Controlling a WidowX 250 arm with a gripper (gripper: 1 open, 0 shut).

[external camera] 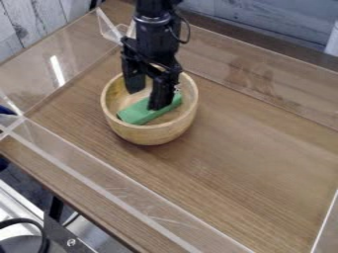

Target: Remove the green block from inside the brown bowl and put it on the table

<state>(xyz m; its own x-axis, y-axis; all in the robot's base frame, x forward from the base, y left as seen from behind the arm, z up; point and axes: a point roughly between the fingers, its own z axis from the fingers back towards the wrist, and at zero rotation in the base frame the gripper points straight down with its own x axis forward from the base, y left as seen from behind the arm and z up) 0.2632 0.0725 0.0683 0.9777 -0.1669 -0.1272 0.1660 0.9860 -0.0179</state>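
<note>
The brown bowl (148, 130) sits on the table (238, 158) left of centre. The green block (137, 115) lies flat inside it, its middle partly hidden behind the gripper. My black gripper (148, 93) points straight down into the bowl, open, with the right finger over the block's middle and the left finger beyond it, to the upper left. Whether the fingers touch the block I cannot tell.
Low clear acrylic walls (79, 163) edge the tabletop on all sides. A grey plank wall stands at the back left. Bare wood-grain surface stretches to the right of and in front of the bowl.
</note>
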